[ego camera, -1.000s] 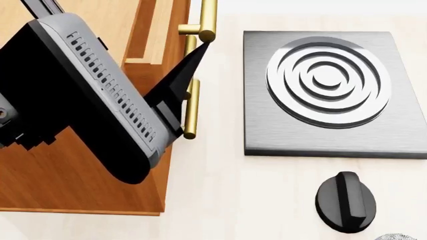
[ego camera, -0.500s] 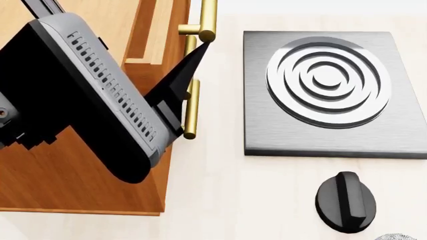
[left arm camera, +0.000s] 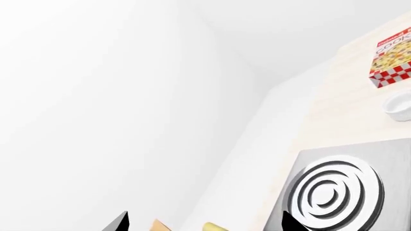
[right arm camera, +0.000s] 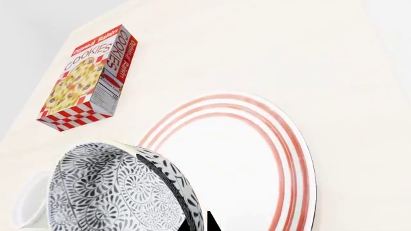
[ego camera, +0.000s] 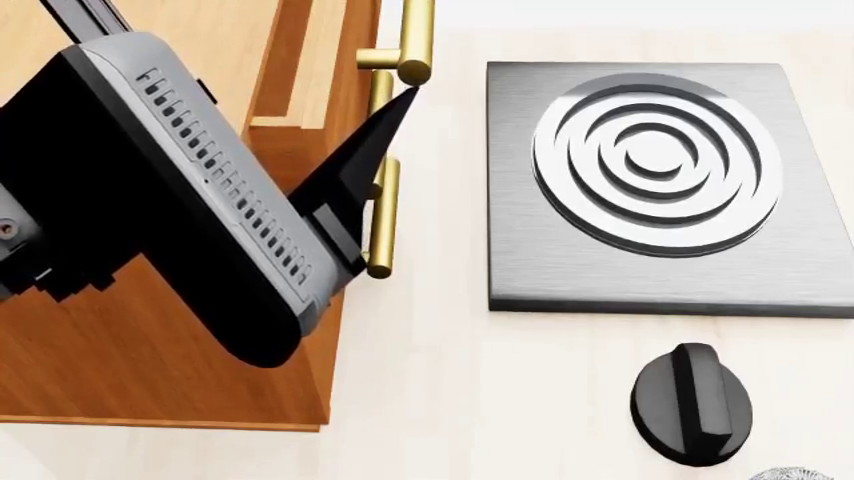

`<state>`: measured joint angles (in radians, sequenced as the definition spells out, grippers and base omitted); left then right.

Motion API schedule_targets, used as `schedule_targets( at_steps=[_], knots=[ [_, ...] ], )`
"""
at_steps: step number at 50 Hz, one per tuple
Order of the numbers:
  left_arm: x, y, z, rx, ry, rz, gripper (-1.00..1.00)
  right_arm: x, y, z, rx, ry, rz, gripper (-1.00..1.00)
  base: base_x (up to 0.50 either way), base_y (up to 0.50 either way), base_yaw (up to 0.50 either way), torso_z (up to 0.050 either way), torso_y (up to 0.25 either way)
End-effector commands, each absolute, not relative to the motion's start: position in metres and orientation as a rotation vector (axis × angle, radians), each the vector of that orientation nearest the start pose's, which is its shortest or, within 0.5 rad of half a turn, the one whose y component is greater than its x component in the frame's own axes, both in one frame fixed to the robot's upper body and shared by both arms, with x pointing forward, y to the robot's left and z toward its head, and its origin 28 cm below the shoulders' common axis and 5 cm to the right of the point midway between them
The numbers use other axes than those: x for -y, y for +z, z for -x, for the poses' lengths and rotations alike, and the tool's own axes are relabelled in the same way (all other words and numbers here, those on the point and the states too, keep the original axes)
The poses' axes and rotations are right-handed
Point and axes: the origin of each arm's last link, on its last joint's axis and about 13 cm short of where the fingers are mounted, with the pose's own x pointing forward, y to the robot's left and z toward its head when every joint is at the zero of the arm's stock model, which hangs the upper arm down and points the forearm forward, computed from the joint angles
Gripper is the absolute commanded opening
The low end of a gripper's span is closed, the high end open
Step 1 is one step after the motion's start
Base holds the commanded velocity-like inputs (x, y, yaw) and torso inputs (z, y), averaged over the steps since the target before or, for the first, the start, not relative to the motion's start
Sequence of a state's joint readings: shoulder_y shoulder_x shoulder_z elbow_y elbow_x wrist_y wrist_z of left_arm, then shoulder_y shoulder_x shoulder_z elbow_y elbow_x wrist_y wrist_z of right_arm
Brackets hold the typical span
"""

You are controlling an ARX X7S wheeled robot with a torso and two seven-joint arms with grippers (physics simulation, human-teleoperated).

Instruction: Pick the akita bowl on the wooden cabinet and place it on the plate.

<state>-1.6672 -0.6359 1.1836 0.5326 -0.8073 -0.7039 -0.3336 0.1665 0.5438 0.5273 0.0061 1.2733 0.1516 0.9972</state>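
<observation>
In the right wrist view, the akita bowl [right arm camera: 122, 192] is held tilted at the right gripper [right arm camera: 199, 222], whose dark fingertips are closed on its rim, just over the near edge of the plate [right arm camera: 257, 159], apparently so that it can be lowered onto it. A cookie box [right arm camera: 86, 79] lies close by and a white cup [right arm camera: 26, 202] sits beside the bowl. The left gripper [left arm camera: 202, 224] is raised near the wooden cabinet [ego camera: 147, 370] by the stove burner [ego camera: 661, 165]; its fingertips are seen spread apart, holding nothing.

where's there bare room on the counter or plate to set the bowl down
The plate is bare across its white centre inside the red rings. The pale counter is open beyond the plate's far rim and beside the cookie box. It is crowded where the patterned bowl sits close to the plate's edge, with a white cup on its other side.
</observation>
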Motion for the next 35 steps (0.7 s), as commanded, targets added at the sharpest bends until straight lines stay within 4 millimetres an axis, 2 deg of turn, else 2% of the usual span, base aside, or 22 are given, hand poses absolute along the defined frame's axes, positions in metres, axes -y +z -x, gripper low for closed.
schedule_targets(
  at_steps=[1,21,35],
  knots=[
    [-0.166,0.333,-0.258,0.551,-0.571,-0.823,1.00,0.299,0.136,-0.221,0.031,-1.155,-0.918,-1.00,0.00,0.00,0.00,0.000,0.000],
    [-0.166,0.331,-0.259,0.549,-0.572,-0.822,1.00,0.302,0.145,-0.229,0.030,-1.134,-0.896,-1.00,0.00,0.00,0.00,0.001,0.001],
    [-0.165,0.331,-0.259,0.549,-0.570,-0.822,1.00,0.308,0.144,-0.231,0.012,-1.156,-0.869,-1.00,0.00,0.00,0.00,0.000,0.000]
  ],
)
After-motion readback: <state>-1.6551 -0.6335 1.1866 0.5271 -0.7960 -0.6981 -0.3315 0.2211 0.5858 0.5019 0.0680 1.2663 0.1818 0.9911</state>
